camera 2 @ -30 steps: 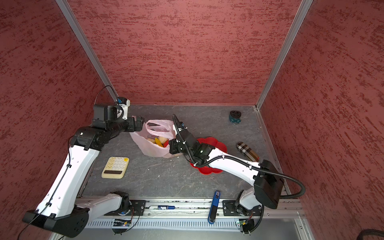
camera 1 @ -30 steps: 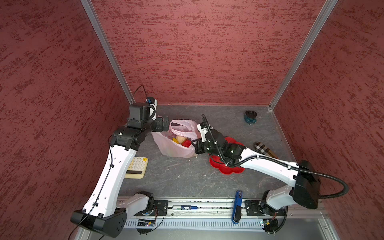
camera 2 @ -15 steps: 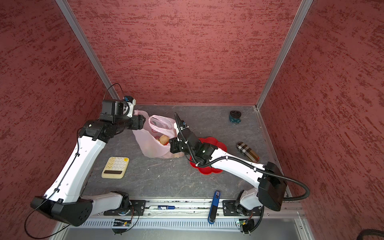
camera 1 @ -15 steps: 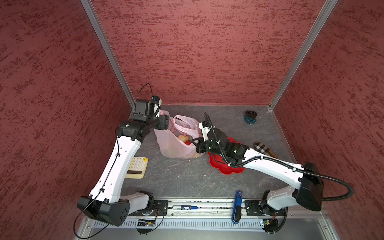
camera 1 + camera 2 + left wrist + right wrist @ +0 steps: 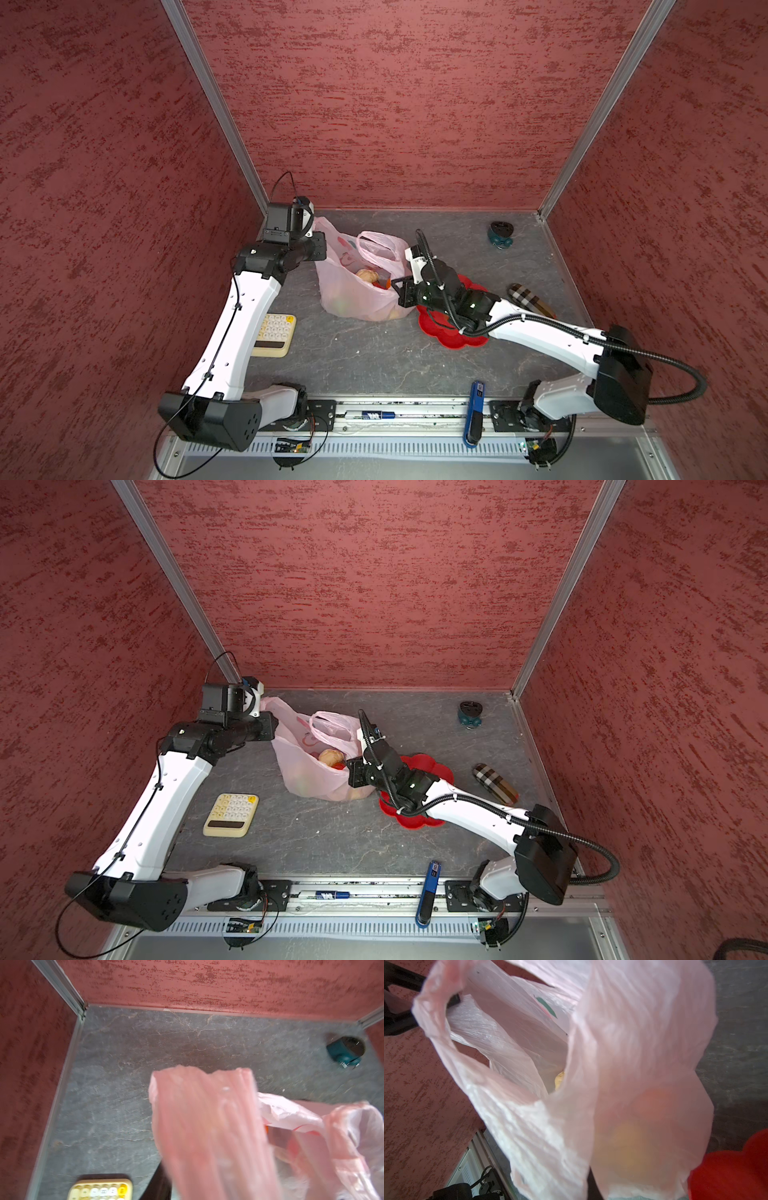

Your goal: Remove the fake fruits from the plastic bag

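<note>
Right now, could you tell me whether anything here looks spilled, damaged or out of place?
Nothing is spilled or damaged: the fake fruits sit inside the plastic bag. One oddity: a blue stick lies across the front rail, off the tabletop.

From here the left arm [image 5: 232, 332] and right arm [image 5: 552, 336] look alike: long glossy white shells dotted with small dark screws, joined by chunky matte-black housings, each tipped black at the left end effector [image 5: 319, 248] and right end effector [image 5: 401, 291]. A thin black cable [image 5: 212, 362] is clipped along the left shell; a thick ribbed black hose [image 5: 702, 380] loops off the right elbow.
</note>
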`<action>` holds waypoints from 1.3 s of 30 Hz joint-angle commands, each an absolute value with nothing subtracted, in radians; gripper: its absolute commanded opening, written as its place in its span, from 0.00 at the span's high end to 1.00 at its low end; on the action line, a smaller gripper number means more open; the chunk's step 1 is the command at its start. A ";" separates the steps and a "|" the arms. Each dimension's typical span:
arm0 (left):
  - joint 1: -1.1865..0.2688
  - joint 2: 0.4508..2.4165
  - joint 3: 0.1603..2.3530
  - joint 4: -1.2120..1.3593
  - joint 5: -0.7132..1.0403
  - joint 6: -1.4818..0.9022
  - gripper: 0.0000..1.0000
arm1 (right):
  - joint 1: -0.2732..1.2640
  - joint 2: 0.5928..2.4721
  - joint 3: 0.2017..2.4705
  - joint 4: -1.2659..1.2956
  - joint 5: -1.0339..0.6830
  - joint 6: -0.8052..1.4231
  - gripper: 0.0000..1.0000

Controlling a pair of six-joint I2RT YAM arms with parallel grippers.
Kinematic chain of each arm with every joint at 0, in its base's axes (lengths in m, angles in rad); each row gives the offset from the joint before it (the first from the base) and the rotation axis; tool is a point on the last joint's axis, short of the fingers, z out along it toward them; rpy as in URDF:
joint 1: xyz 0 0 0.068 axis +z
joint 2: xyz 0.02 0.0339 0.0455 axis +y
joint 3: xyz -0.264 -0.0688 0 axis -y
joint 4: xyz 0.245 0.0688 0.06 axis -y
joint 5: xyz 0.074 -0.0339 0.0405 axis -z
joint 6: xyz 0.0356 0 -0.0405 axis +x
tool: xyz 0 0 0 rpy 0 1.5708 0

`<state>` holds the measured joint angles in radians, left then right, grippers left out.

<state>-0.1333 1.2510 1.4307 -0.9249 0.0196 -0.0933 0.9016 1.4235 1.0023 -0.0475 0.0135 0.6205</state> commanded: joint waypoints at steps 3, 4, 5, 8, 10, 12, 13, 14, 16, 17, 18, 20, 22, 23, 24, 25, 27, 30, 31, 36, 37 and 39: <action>-0.114 1.223 1.344 -0.956 0.116 -0.223 0.79 | 0.881 1.407 0.922 0.081 -0.060 0.625 0.92; -0.111 1.217 1.313 -0.963 0.119 -0.247 0.80 | 0.876 1.409 0.906 0.099 -0.072 0.635 0.92; -0.106 1.213 1.288 -0.969 0.120 -0.269 0.81 | 0.873 1.411 0.891 0.114 -0.085 0.643 0.92; -0.085 1.193 1.209 -0.983 0.122 -0.331 0.84 | 0.861 1.415 0.846 0.161 -0.108 0.671 0.92; -0.057 1.181 1.163 -0.989 0.133 -0.357 0.85 | 0.851 1.420 0.821 0.188 -0.122 0.685 0.92; -0.025 1.180 1.134 -0.995 0.151 -0.364 0.85 | 0.837 1.426 0.803 0.204 -0.134 0.698 0.91; -0.008 1.185 1.123 -0.999 0.157 -0.364 0.85 | 0.831 1.430 0.794 0.212 -0.141 0.704 0.91; 0.006 1.190 1.115 -1.002 0.163 -0.362 0.85 | 0.824 1.433 0.786 0.221 -0.145 0.709 0.91; 0.035 1.207 1.096 -0.995 0.181 -0.358 0.85 | 0.810 1.440 0.766 0.241 -0.150 0.726 0.92; 0.047 1.217 1.082 -0.985 0.186 -0.355 0.85 | 0.801 1.443 0.757 0.252 -0.151 0.736 0.92; 0.062 1.232 1.068 -0.974 0.198 -0.353 0.85 | 0.793 1.446 0.746 0.265 -0.155 0.746 0.92; 0.093 1.260 1.044 -0.950 0.230 -0.352 0.86 | 0.777 1.448 0.727 0.284 -0.158 0.764 0.92; 0.119 1.285 1.026 -0.930 0.259 -0.349 0.86 | 0.762 1.448 0.714 0.293 -0.157 0.775 0.92; 0.126 1.292 1.024 -0.924 0.264 -0.347 0.86 | 0.755 1.448 0.707 0.294 -0.155 0.780 0.92; 0.131 1.299 1.023 -0.919 0.271 -0.345 0.86 | 0.747 1.448 0.703 0.296 -0.155 0.784 0.92; 0.134 1.305 1.023 -0.915 0.275 -0.341 0.85 | 0.738 1.448 0.698 0.299 -0.158 0.791 0.92; 0.139 1.318 1.029 -0.918 0.281 -0.336 0.84 | 0.722 1.448 0.692 0.301 -0.162 0.803 0.91; 0.143 1.335 1.041 -0.917 0.298 -0.330 0.83 | 0.709 1.448 0.694 0.302 -0.178 0.812 0.90; 0.143 1.339 1.043 -0.915 0.302 -0.330 0.83 | 0.707 1.448 0.698 0.302 -0.182 0.810 0.89; 0.146 1.376 1.045 -0.892 0.327 -0.332 0.82 | 0.704 1.492 0.711 0.298 -0.201 0.806 0.86; 0.148 1.384 1.044 -0.885 0.332 -0.333 0.82 | 0.703 1.496 0.710 0.300 -0.205 0.808 0.86; 0.155 1.407 1.042 -0.867 0.348 -0.338 0.82 | 0.697 1.502 0.704 0.317 -0.222 0.816 0.85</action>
